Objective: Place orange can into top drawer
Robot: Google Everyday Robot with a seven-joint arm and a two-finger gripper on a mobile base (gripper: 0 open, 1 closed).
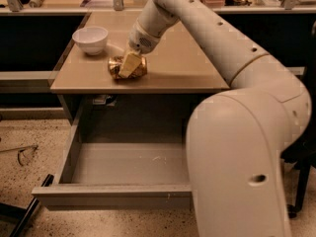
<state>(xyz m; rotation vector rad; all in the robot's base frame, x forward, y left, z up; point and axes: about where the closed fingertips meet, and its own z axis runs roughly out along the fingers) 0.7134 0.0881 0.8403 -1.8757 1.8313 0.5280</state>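
The orange can [115, 68] lies on its side on the beige tabletop [177, 68], near the front edge and left of the middle. My gripper [128, 67] reaches down from the upper right and sits right on the can, covering its middle. The can rests on the table. The top drawer [113, 196] is pulled wide open below the tabletop, and its grey inside holds nothing. My arm's large white body fills the right side of the view and hides the drawer's right end.
A white bowl [90, 38] stands on the tabletop's left rear, just behind the can. A dark shelf and rail run behind the table. A black leg [24, 216] and a wire lie on the speckled floor at the left.
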